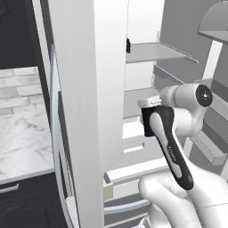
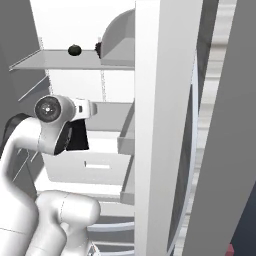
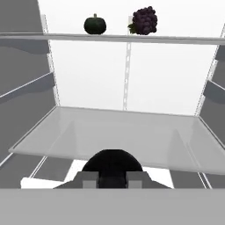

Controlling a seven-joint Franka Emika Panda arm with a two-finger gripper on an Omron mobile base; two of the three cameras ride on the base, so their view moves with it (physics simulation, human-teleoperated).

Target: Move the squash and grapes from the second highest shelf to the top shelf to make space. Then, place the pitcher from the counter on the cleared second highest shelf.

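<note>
The dark green squash (image 3: pixel 95 24) and the purple-black grapes (image 3: pixel 144 20) sit side by side at the back of the top shelf (image 3: pixel 176 40), squash on the left. Below it, the second highest shelf (image 3: pixel 132 132) lies bare. My gripper (image 3: pixel 113 178) is shut on the black pitcher (image 3: pixel 112 163), holding it upright just in front of that shelf's front edge. From the left base view the pitcher (image 1: pixel 152 122) hangs under the gripper (image 1: pixel 153 103). In the right base view, squash (image 2: pixel 74 49) and grapes (image 2: pixel 98 47) rest on the top shelf (image 2: pixel 55 62).
The open fridge door (image 1: pixel 89 111) stands close on the left of the arm, another door panel (image 2: pixel 165 125) on the right. A white drawer (image 2: pixel 95 165) with a slot handle sits below the shelves. The marble counter (image 1: pixel 22 133) lies left of the fridge.
</note>
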